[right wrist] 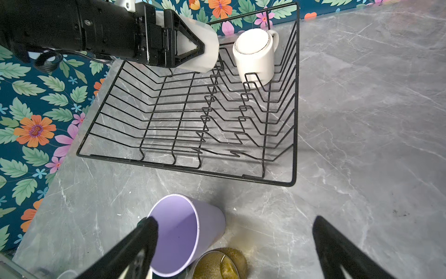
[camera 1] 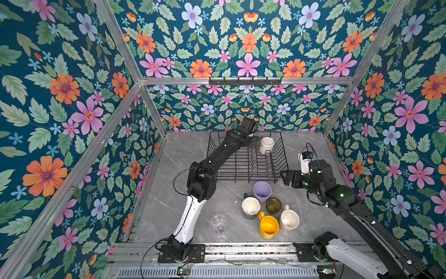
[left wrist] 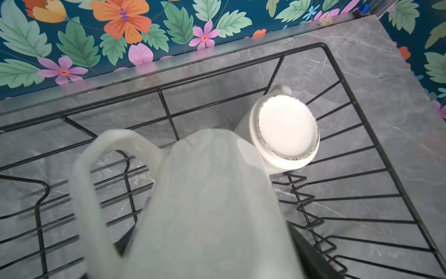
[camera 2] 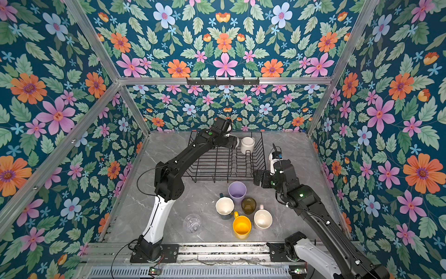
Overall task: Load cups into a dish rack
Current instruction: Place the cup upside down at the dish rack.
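Right wrist view: the left gripper (right wrist: 204, 49) was clamped on a white faceted ceramic mug (right wrist: 211, 56), held over the far side of the black wire dish rack (right wrist: 169, 166). In the left wrist view this mug (left wrist: 212, 205) filled the foreground, blurred, its handle out to one side. Just beside it a second, smooth white mug (left wrist: 287, 135) stood upside down, base up, in the rack's far right corner among the divider prongs. Whether the two mugs touched could not be told.

The right gripper (right wrist: 234, 219) hung with its jaws spread wide and nothing between them, near the rack's near right corner and above the lilac plastic tumbler (right wrist: 185, 232).

In a top view, six cups stood mouth-up on the grey marble-pattern tabletop (camera 1: 169, 193), in front of the rack:
- lilac tumbler (camera 1: 262, 190), nearest the rack
- olive-brown glass (camera 1: 273, 205), just in front of it
- dark green mug with cream inside (camera 1: 251, 206)
- yellow mug (camera 1: 268, 227)
- pale pink mug (camera 1: 289, 219)
- clear glass (camera 1: 219, 223), apart to the left
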### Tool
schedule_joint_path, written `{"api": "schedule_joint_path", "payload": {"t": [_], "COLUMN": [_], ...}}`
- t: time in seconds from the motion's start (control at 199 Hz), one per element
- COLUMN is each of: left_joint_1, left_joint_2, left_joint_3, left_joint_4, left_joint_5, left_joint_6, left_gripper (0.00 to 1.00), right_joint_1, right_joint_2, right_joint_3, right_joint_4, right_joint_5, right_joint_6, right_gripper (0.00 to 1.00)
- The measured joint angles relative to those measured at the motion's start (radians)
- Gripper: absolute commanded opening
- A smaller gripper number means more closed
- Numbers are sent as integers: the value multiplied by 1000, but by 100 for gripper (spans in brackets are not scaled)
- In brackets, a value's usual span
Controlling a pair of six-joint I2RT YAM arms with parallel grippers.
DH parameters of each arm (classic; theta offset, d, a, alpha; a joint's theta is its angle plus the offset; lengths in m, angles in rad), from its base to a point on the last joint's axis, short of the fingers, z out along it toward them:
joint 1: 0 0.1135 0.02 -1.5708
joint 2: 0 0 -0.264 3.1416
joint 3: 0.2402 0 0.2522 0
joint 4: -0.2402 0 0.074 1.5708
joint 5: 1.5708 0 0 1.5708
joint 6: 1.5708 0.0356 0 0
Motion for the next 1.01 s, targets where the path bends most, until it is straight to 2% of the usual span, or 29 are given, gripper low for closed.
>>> {"api": "schedule_joint_path", "payload": {"t": [0.69,1.007], "left_joint_1": [-2,-5], "left_joint_2": [106,135], "left_joint_3": [18,32], "left_joint_4": [12,71], "left_joint_5": [-2,-3], "left_joint_6": [0,0], "left_gripper": [0,0], "right_joint_1": [0,0], "right_joint_2": [-20,-25], "right_joint_3": [-30,-46], "right_joint_4": [-6,-5], "right_joint_5": [-11,-11], "right_joint_6": [26,29], "right_gripper": [99,99]}}
